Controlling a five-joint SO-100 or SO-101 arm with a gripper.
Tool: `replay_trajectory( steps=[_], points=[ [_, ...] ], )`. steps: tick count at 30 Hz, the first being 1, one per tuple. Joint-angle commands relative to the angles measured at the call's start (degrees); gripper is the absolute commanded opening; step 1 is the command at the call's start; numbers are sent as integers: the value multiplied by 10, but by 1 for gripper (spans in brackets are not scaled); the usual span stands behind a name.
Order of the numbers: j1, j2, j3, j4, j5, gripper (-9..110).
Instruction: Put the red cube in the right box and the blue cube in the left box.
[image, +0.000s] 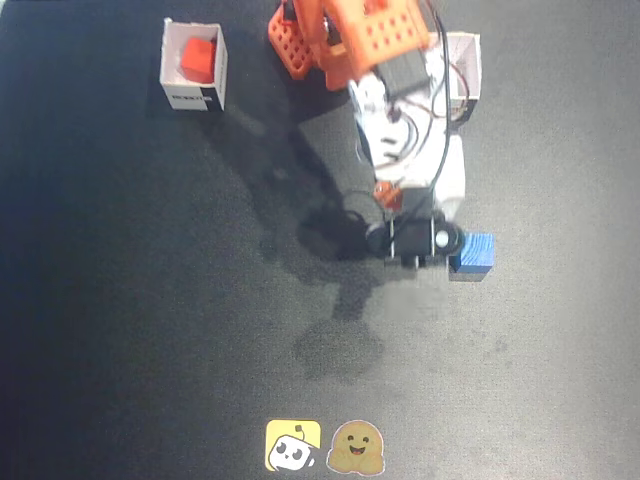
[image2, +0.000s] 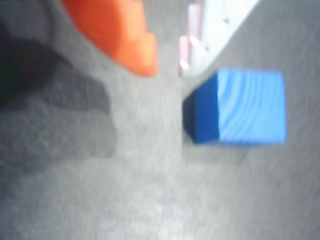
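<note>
The red cube (image: 197, 60) lies inside a white open-top box (image: 190, 96) at the top left of the fixed view. A twin white box (image: 468, 70) stands at the top right, partly hidden by the arm. The blue cube (image: 473, 253) sits on the dark table right of centre. My gripper (image: 430, 245) is low, just left of it, with its fingertips hidden under the wrist. In the wrist view the gripper (image2: 167, 65) is open and empty. The blue cube (image2: 240, 107) lies outside the jaws, just beyond the white finger (image2: 210, 35). The orange finger (image2: 120, 35) is to the left.
The orange arm base (image: 340, 35) stands at the top centre between the boxes. Two small stickers (image: 293, 445) sit at the bottom edge of the dark table (image: 150, 300).
</note>
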Motion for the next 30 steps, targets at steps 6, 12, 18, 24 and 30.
replay_trajectory(
  steps=[6, 12, 18, 24, 30],
  points=[
    [-32, -81, -54, -71, 38, 10],
    [-54, -105, -55, -96, 66, 12],
    [-77, -127, -62, -104, 96, 14],
    [-95, -135, -74, -104, 112, 19],
    [-113, -153, -88, -105, 135, 22]
  ],
)
